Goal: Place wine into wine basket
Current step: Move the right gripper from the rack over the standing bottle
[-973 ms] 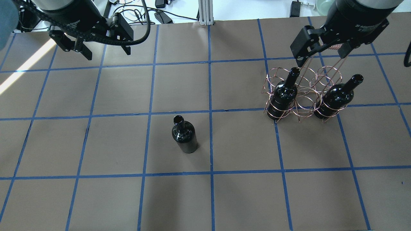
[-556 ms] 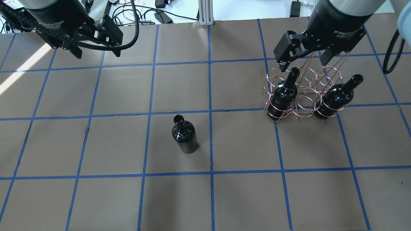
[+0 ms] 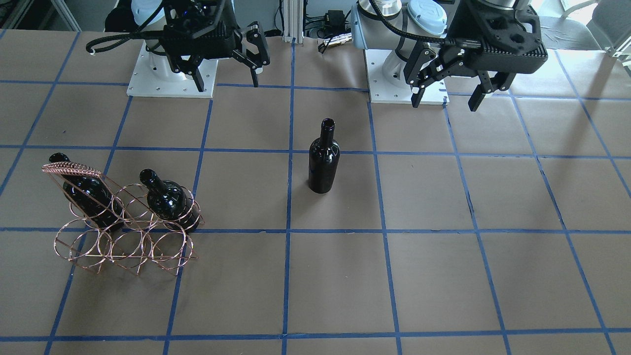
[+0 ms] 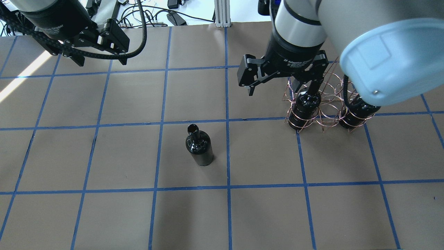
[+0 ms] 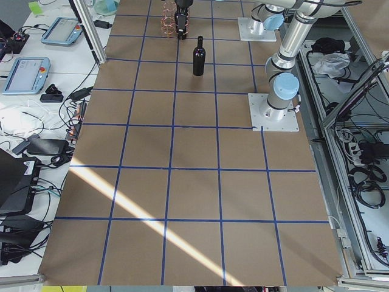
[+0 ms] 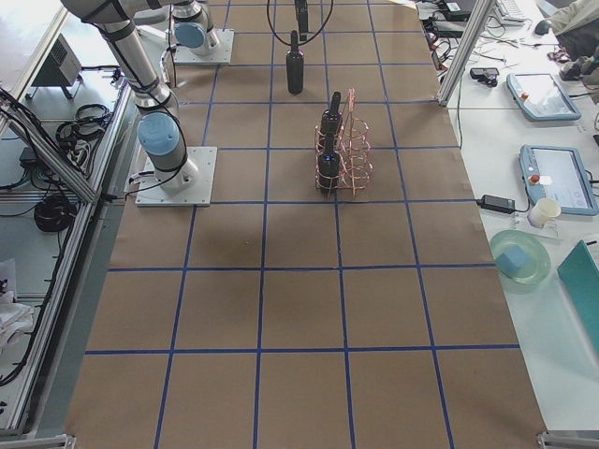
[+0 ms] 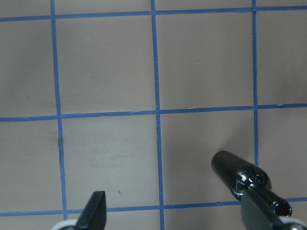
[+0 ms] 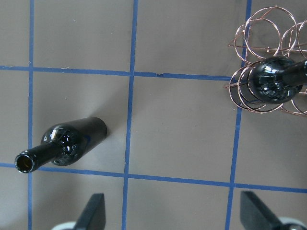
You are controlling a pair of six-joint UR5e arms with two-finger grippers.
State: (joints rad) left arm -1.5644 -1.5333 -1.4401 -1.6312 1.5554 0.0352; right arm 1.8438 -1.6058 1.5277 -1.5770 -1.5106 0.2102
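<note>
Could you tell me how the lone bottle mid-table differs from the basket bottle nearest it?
The lone bottle stands free on the bare table; the basket bottle sits inside wire rings of the basket. The lone bottle is near the table's middle; the basket bottle is on the robot's right side, beside a second bottle. Both are dark, glossy, unlabelled and look upright.

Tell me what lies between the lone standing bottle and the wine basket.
Only bare table separates wine bottle from wine basket, in the overhead view.

Overhead, the right arm partly hides the wine basket.
</note>
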